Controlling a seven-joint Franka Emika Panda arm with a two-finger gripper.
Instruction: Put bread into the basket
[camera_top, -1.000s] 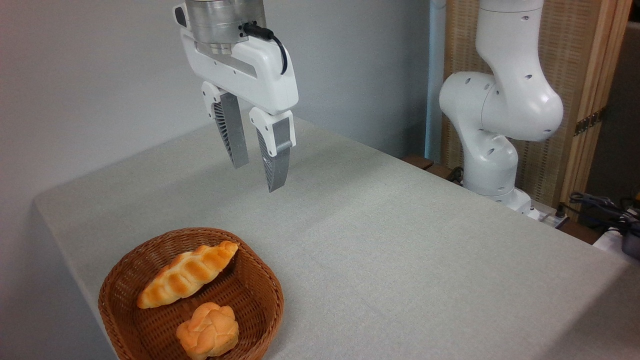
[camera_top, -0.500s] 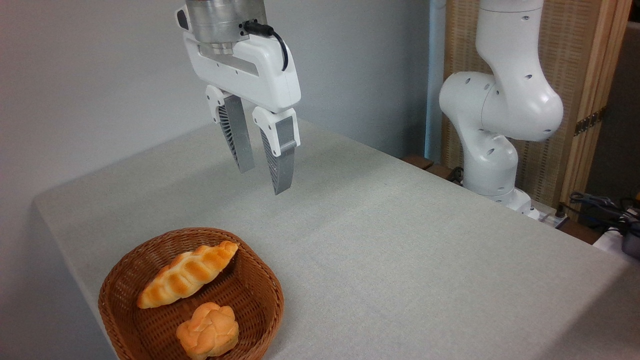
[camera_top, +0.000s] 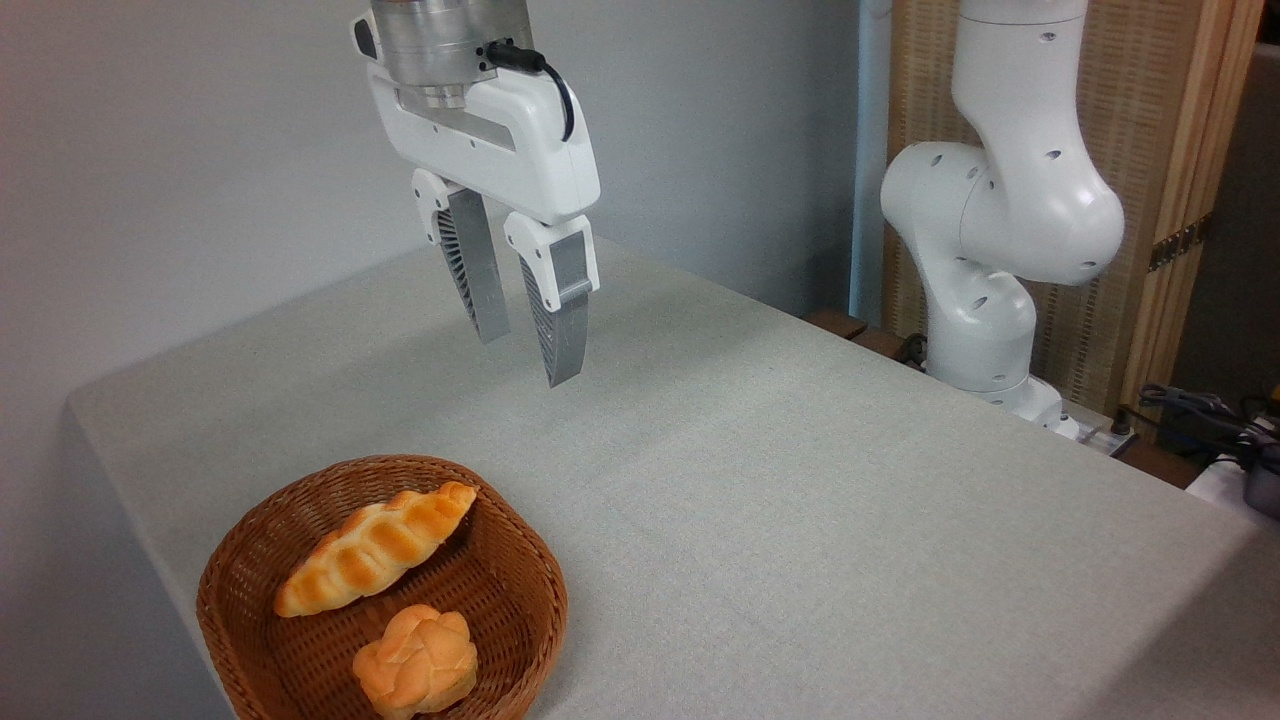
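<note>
Hovering empty, my gripper has a wide gap between its fingers; below it, one basket holds one bread and one bun.

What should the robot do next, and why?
Probably just lift away a little and stop. The bread already lies inside the basket, next to a small round bun. The tool hangs open and empty above the table, up and back from the basket, touching nothing. No other loaf shows on the table, so nothing seems left to pick up.
</note>
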